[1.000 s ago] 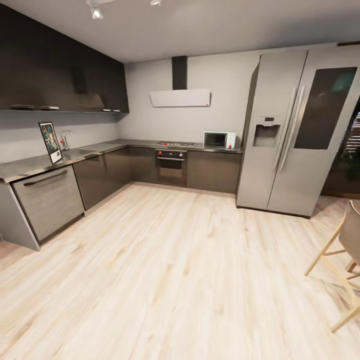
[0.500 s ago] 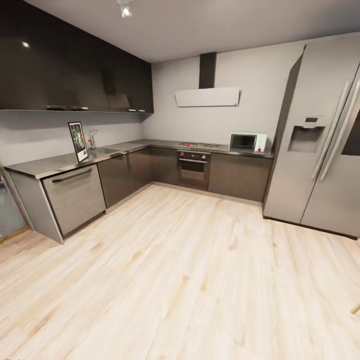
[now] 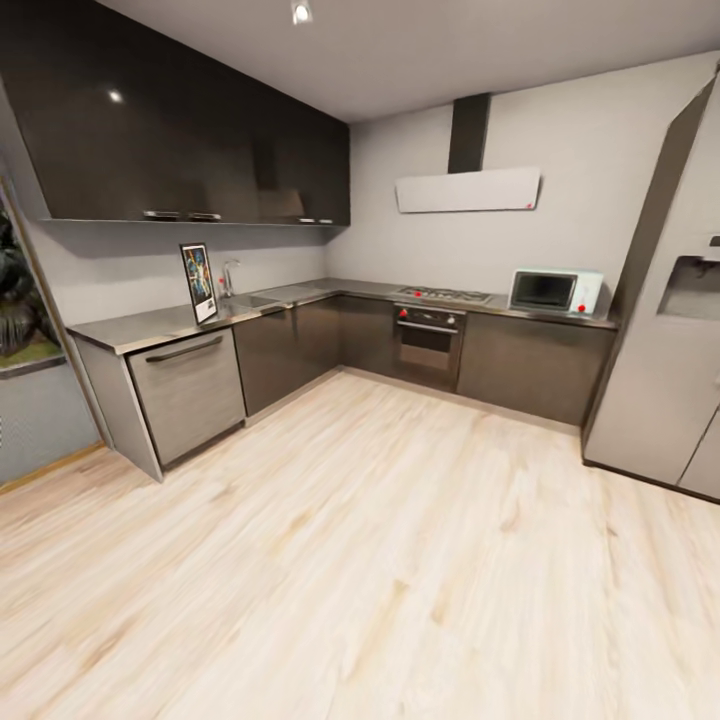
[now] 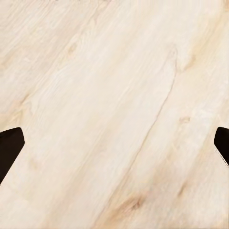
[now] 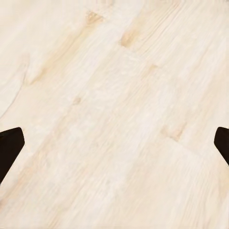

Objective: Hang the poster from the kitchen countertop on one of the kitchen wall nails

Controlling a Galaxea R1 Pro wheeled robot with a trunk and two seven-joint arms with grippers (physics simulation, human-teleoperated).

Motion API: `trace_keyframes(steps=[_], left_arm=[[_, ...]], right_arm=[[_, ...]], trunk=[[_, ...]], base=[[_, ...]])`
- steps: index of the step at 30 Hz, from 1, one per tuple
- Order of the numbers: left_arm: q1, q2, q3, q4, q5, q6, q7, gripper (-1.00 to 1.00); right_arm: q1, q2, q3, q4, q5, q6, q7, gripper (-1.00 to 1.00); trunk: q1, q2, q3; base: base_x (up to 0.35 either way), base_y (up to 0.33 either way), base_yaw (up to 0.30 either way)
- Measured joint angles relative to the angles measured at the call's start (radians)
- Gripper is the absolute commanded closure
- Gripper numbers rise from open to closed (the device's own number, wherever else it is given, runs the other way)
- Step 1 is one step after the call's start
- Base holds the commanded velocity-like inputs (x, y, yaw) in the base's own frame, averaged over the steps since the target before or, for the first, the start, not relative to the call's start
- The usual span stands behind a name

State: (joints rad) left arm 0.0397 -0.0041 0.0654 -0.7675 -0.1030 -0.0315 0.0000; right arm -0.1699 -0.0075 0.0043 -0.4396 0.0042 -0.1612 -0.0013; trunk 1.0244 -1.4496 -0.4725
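Poster point(image 3: 198, 283) stands upright on the left run of the kitchen bench point(image 3: 150, 326), leaning toward the grey wall behind it, near the bench's left end. Just right of it are the chrome tap point(image 3: 229, 276) and the sink point(image 3: 252, 299). Under the poster sits a grey dishwasher front point(image 3: 188, 394) with a dark handle. Dark upper cabinets point(image 3: 180, 130) hang over this run and leave a band of bare wall above the bench.

The bench turns at the far corner and goes right along the far wall, with the oven point(image 3: 428, 343) below a hob point(image 3: 445, 295), a white hood point(image 3: 468, 189) above, and a microwave point(image 3: 556, 291) on the top. At the far right the tall grey fridge point(image 3: 675, 330) stands on the floor and closes that side.

Between the camera and the bench lies a wide pale wooden floor point(image 3: 380, 560), open up to the cabinet fronts.

The left tool point(image 4: 114, 148) hangs over floor planks, its dark fingertips point(image 4: 9, 145) wide apart, released and holding nothing. The right tool point(image 5: 114, 148) is the same, fingertips point(image 5: 9, 145) spread over bare wood.
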Motion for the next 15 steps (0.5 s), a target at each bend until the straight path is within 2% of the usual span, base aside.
trace_keyframes(steps=[8,15], left_arm=[[0.000,0.000,0.001,0.000,0.000,0.000,0.000,-1.00],[0.000,0.000,0.000,0.000,0.000,0.000,0.000,-1.00]], right_arm=[[-0.001,-0.002,0.002,0.054,0.003,0.000,0.002,-1.00],[-0.001,-0.002,0.001,0.062,0.003,-0.001,0.002,-1.00]], trunk=[[0.000,0.000,0.000],[0.000,0.000,0.000]], base=[[0.327,-0.097,0.025],[0.327,-0.097,0.002]])
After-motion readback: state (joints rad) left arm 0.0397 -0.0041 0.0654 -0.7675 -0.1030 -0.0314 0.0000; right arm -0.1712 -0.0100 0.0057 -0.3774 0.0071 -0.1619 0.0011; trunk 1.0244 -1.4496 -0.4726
